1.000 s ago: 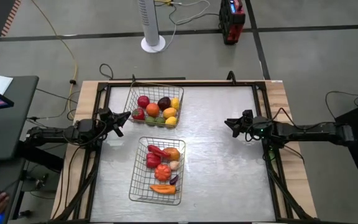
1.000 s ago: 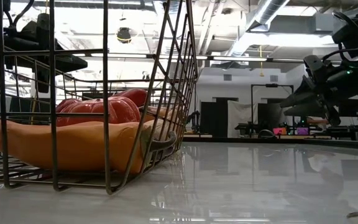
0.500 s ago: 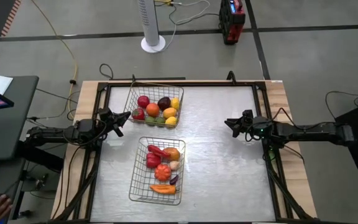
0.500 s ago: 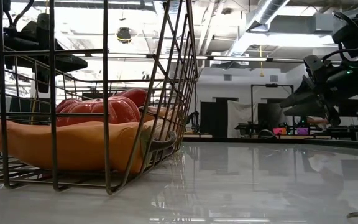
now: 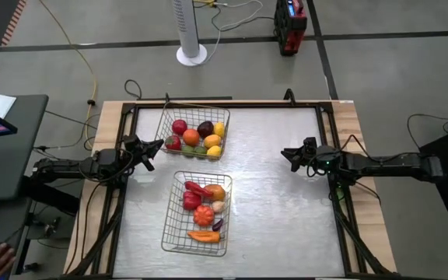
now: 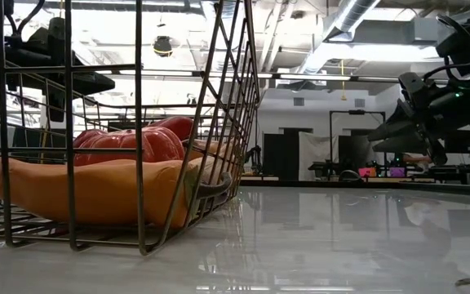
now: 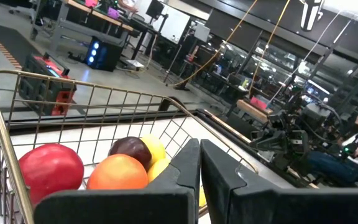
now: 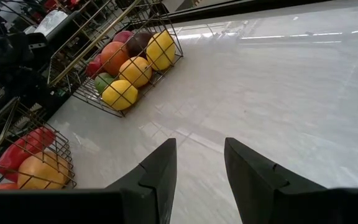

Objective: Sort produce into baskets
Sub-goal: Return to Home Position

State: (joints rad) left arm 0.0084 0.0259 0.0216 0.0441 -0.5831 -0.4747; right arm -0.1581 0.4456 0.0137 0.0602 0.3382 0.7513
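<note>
Produce (image 5: 190,137) lay in both baskets (image 5: 177,230). The left gripper (image 5: 157,145), closed and empty, hung beside them. The right gripper (image 5: 287,155), slightly parted and empty, hung well apart.

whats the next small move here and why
Probably just hold both arms where they are, at rest: all the produce I can see already lies in the two baskets, the left gripper sits shut out at the left and the right gripper open at the right, both apart from the baskets.

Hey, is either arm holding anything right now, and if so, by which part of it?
Nothing is held. The left tool is shut and empty; the right tool is open and empty.
</note>
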